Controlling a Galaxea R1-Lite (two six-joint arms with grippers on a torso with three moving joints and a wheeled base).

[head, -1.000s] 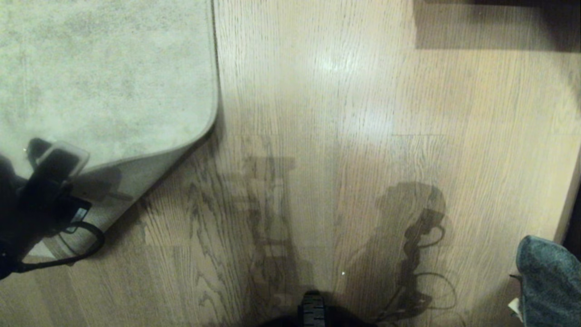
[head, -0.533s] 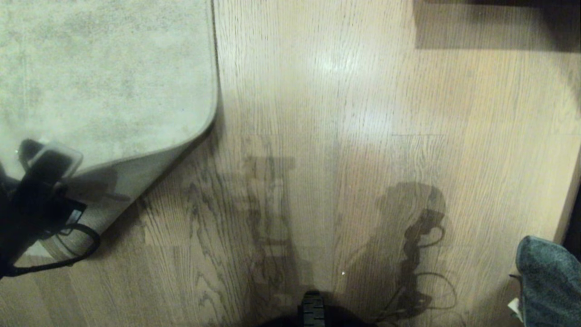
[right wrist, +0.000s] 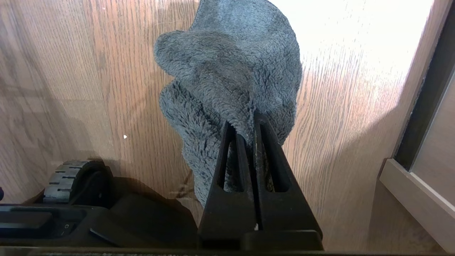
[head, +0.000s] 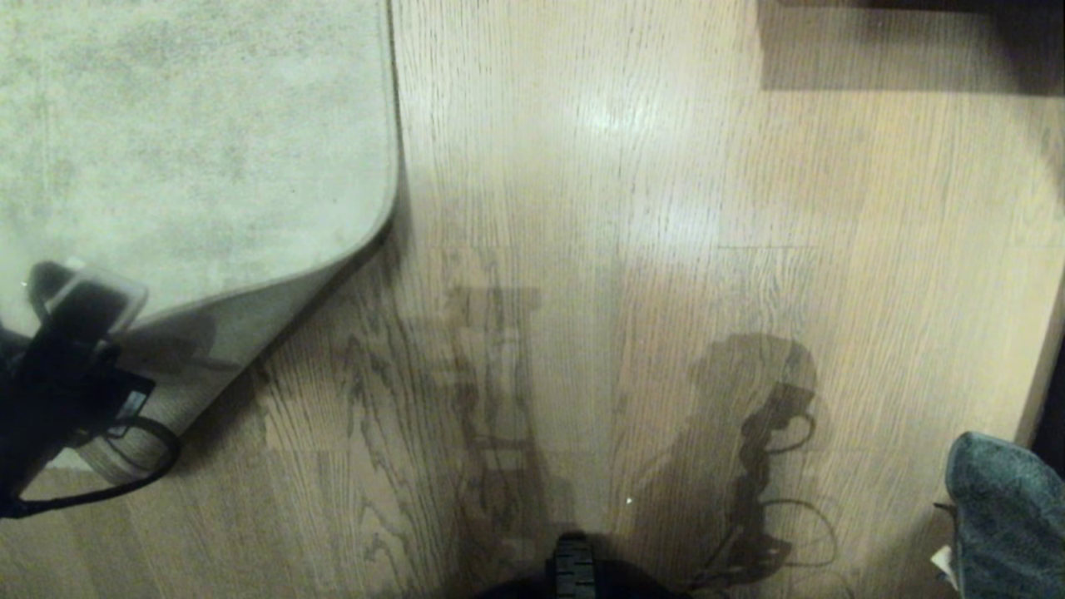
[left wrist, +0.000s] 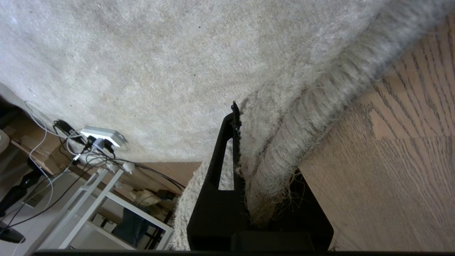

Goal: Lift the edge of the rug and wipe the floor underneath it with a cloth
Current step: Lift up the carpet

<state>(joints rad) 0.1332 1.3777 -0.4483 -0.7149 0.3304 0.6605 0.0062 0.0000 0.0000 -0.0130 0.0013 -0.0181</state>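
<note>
Head view: left gripper (head: 50,291) pinches the lifted rug edge (head: 250,287); right gripper (right wrist: 249,124) clamps the cloth (right wrist: 231,71).

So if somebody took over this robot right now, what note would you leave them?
Left gripper: shut on the rug edge, corner lifted and folded over, underside showing.
Right gripper: shut on the cloth, held above the floor at the robot's right.
Done: rug lifted, cloth in hand.
Left: bring the cloth across and wipe the boards under the raised corner.
</note>
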